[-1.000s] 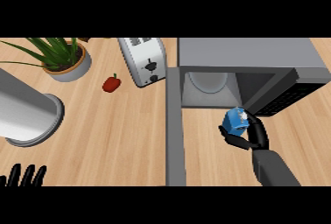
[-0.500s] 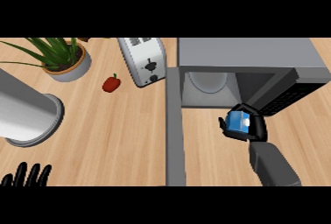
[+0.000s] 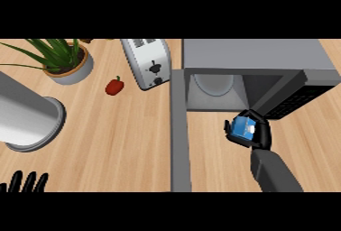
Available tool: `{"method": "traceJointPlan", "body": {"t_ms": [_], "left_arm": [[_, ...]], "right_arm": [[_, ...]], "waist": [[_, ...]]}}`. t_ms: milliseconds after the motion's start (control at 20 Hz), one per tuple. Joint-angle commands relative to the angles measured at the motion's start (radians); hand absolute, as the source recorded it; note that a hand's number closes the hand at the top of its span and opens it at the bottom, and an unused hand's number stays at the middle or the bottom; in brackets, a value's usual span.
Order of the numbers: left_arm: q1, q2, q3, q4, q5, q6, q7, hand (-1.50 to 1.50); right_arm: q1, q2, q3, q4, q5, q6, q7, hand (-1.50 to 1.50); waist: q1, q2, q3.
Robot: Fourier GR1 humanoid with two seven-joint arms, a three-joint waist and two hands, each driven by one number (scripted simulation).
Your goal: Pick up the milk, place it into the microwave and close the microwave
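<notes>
A small blue milk carton [image 3: 244, 128] sits in my right hand [image 3: 258, 135], whose fingers curl round it just in front of the microwave's open mouth. The grey microwave [image 3: 253, 54] stands at the upper right with its cavity [image 3: 220, 92] showing a round turntable plate. Its grey door swings out on the left, seen edge-on. My left hand [image 3: 25, 182] rests at the lower left edge, fingers up and straight.
A white toaster [image 3: 146, 63] lies left of the microwave, a red pepper [image 3: 114, 86] beside it. A potted plant [image 3: 63, 63] stands at the upper left, a large grey cylinder [image 3: 26, 118] at the left. The microwave's open door shows as a grey vertical strip [image 3: 180, 149] over the counter.
My right hand has closed round the milk carton, and the carton has turned in the hand. The left hand stays put.
</notes>
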Motion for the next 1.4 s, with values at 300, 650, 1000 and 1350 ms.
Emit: {"method": "traceJointPlan", "body": {"t_ms": [300, 650, 1000, 1350], "left_arm": [[0.060, 0.002, 0.028, -0.066, 0.045, -0.012, 0.035, -1.50], [0.085, -0.021, -0.058, -0.088, -0.022, -0.024, 0.029, -1.50], [0.032, -0.022, -0.010, 0.004, -0.009, -0.007, -0.023, -1.50], [0.097, -0.008, 0.016, -0.052, 0.024, -0.050, -0.004, -1.50]], "right_arm": [[0.223, 0.035, 0.100, -0.375, 0.010, -0.027, 0.071, 1.50], [0.483, 0.067, 0.228, -0.806, 0.017, -0.032, 0.307, 1.50], [0.688, 0.066, 0.345, -1.201, -0.057, 0.102, 0.485, 1.50], [0.662, 0.068, 0.472, -1.278, -0.156, 0.027, 0.555, 1.50]], "waist": [[-0.032, -0.013, -0.003], [-0.035, -0.013, -0.003], [-0.027, -0.008, -0.003], [-0.012, -0.005, -0.001]]}}
